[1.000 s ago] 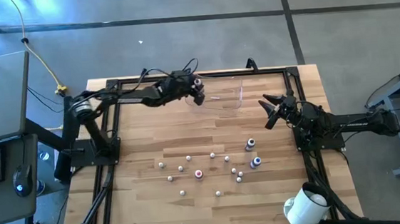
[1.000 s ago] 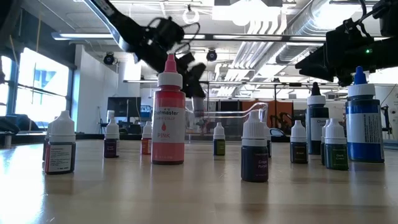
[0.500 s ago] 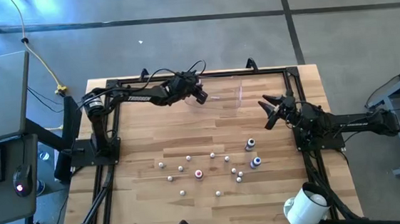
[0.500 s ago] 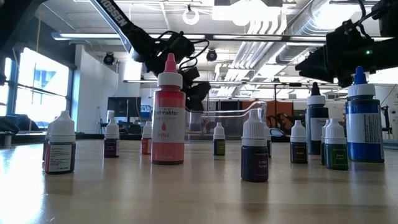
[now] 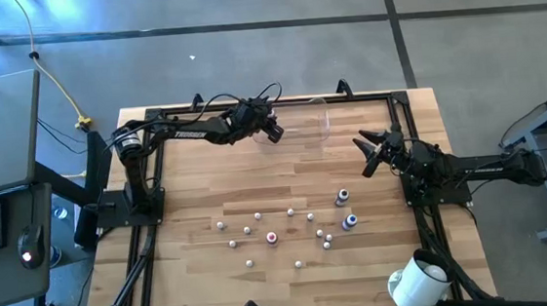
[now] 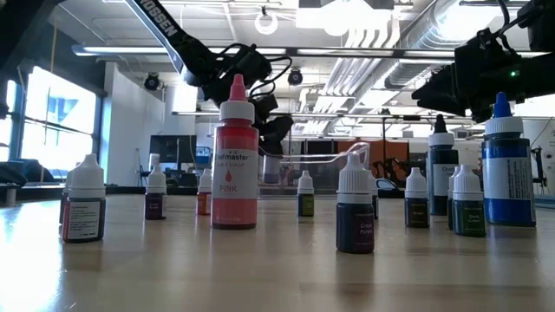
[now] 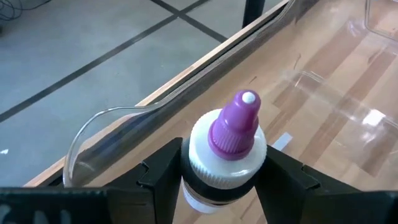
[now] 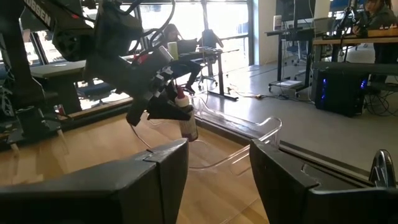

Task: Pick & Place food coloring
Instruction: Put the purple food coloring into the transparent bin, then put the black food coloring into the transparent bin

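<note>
The pink bottle (image 6: pixel 235 165) reads "PINK".

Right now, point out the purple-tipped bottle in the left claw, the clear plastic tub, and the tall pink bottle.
purple-tipped white-capped bottle (image 7: pixel 233 124): left wrist view, purple tip.
clear plastic tub (image 5: pixel 313 128): high view, clear wall.
tall pink bottle (image 6: pixel 235 178): low view, labelled body.

- The left gripper (image 5: pixel 272 132) reaches across the table's far edge, fingers flanking a purple-tipped bottle (image 7: pixel 230 146).
- The right gripper (image 5: pixel 364 156) waits at the right side, jaws apart.
</note>
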Motion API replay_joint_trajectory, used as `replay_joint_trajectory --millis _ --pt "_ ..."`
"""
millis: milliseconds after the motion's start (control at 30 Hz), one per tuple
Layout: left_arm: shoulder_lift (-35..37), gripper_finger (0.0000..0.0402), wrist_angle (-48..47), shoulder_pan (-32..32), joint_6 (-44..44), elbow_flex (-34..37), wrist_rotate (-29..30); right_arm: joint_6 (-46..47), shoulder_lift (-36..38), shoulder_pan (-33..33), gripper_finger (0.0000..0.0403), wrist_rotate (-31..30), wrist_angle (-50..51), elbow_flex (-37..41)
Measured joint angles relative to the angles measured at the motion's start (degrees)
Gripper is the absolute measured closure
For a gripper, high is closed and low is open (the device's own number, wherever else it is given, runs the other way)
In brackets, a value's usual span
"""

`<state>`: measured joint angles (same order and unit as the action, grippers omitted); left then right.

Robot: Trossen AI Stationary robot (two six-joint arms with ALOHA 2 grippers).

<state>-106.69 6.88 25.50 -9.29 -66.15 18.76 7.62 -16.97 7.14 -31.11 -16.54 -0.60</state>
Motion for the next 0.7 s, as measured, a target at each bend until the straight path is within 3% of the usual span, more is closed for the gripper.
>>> replay_joint_trajectory --millis 533,700 --pt "0.2 0.0222 0.3 0.0 0.8 -0.1 -0.1 -0.1 0.0 0.0 0.0237 0.0 0.0 0.0" --pt "1.1 0.0222 -2.0 0.0 4.6 -4.7 0.3 -0.1 0.0 0.0 0.0237 0.0 0.0 0.0"
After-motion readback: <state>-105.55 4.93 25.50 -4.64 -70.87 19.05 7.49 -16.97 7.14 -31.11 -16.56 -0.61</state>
